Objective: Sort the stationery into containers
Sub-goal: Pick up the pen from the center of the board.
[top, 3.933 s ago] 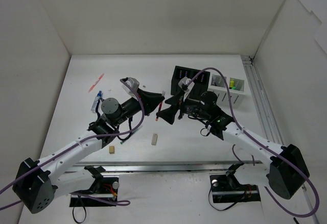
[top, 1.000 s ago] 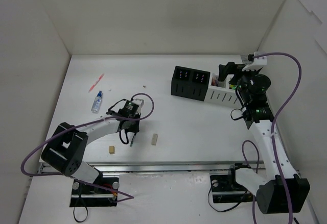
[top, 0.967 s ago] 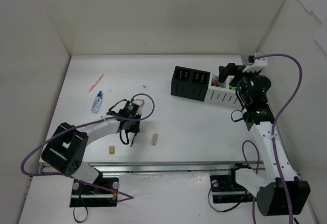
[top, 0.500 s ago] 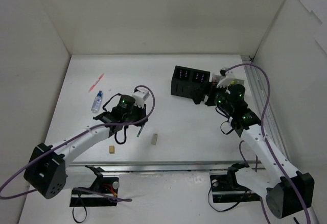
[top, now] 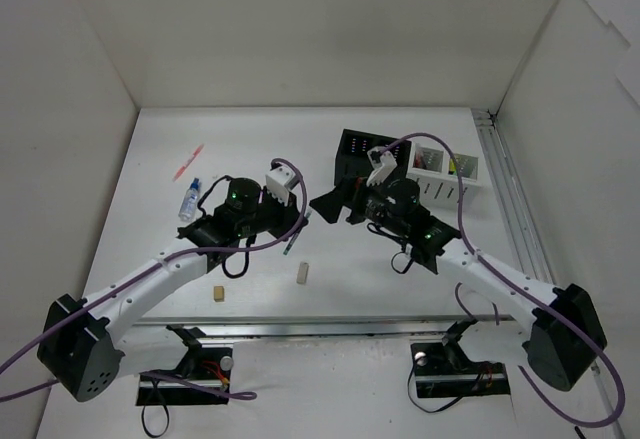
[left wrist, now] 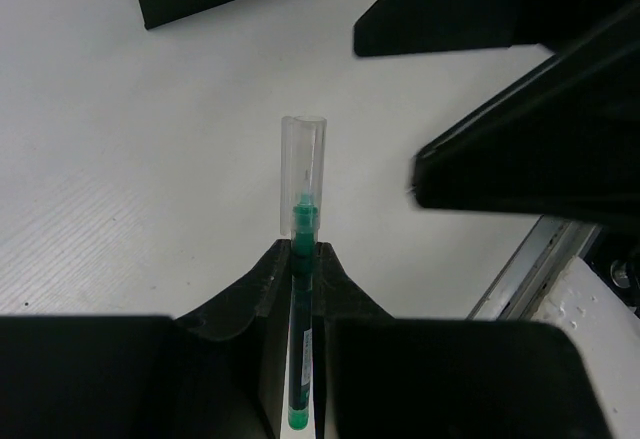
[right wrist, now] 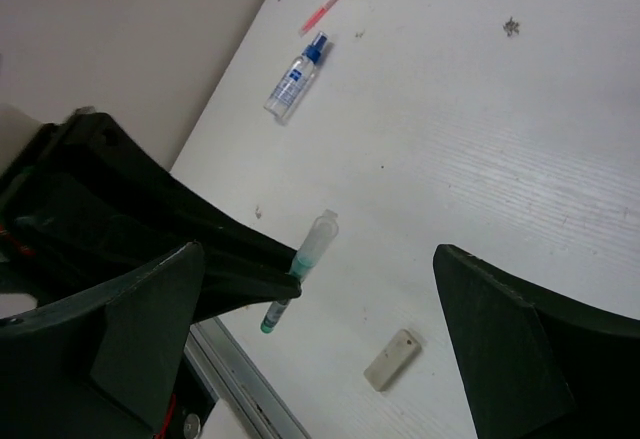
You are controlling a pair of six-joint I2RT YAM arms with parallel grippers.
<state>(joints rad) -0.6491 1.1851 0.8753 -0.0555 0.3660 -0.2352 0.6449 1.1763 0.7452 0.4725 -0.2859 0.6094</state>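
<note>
My left gripper point(top: 298, 221) is shut on a thin green pen point(top: 296, 235) with a clear cap and holds it above the table; in the left wrist view the pen point(left wrist: 300, 259) sticks out between the jaws. My right gripper point(top: 328, 206) is open and empty, its fingers facing the pen from the right; in the right wrist view the pen point(right wrist: 300, 264) hangs between its spread fingers. The black two-compartment box point(top: 372, 151) and the white slotted box point(top: 445, 171) stand behind the right arm. Loose items are a pink pen point(top: 187, 162), a blue-capped bottle point(top: 190, 199) and two beige erasers point(top: 303, 273) point(top: 217, 295).
The white box holds a yellow-green item point(top: 455, 164). A metal rail point(top: 510, 199) runs along the table's right edge and another along the front edge point(top: 330, 327). White walls close in the left, back and right sides.
My left gripper has lifted the green pen from the table and carried it right toward the centre. My right arm has swung from the white box back left, open, to face the pen.
</note>
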